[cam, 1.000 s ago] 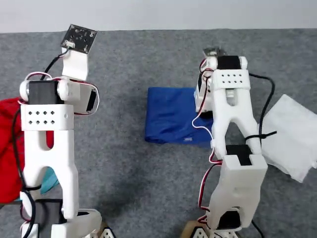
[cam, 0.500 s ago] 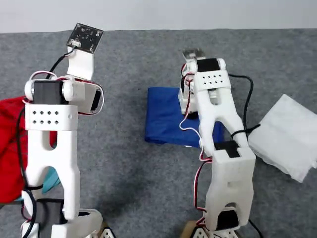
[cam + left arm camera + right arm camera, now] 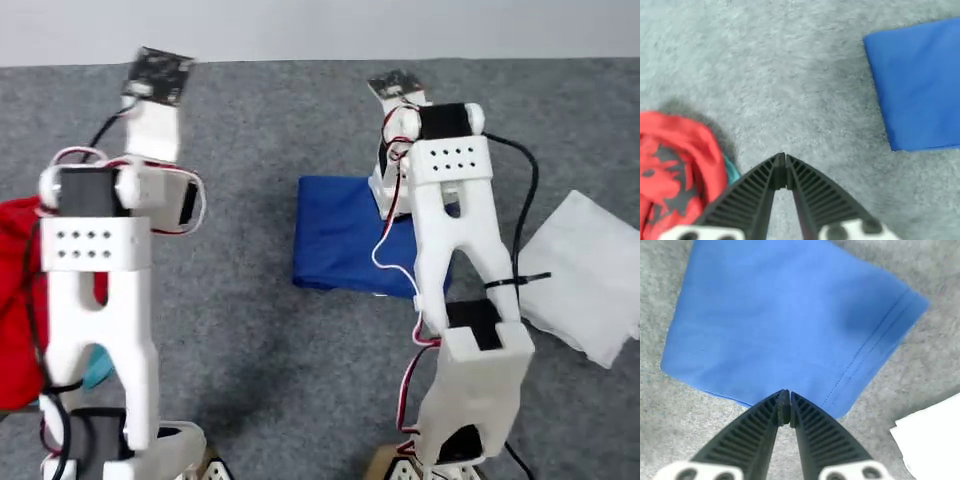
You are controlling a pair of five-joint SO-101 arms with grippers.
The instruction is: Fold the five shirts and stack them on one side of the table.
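Observation:
A folded blue shirt [image 3: 345, 232] lies flat in the middle of the grey table, also seen as the blue shirt [image 3: 920, 80] in the left wrist view and the blue shirt [image 3: 785, 325] in the right wrist view. My right gripper [image 3: 785, 412] hangs shut and empty above the blue shirt's edge. My left gripper [image 3: 781, 172] is shut and empty over bare carpet between the blue shirt and a crumpled red shirt [image 3: 675, 170]. The red shirt [image 3: 20, 300] is piled at the table's left edge. A folded white shirt [image 3: 585, 275] lies at the right.
A bit of teal cloth [image 3: 98, 362] peeks out beside the red shirt under the left arm [image 3: 95, 290]. The right arm [image 3: 460, 260] overhangs the blue shirt's right part. The grey carpet [image 3: 250, 140] stretches bare between the arms and toward the back edge.
The right arm swung left over the blue shirt, then back a little to the right. The left arm's wrist shifted slightly. The shirts have not moved.

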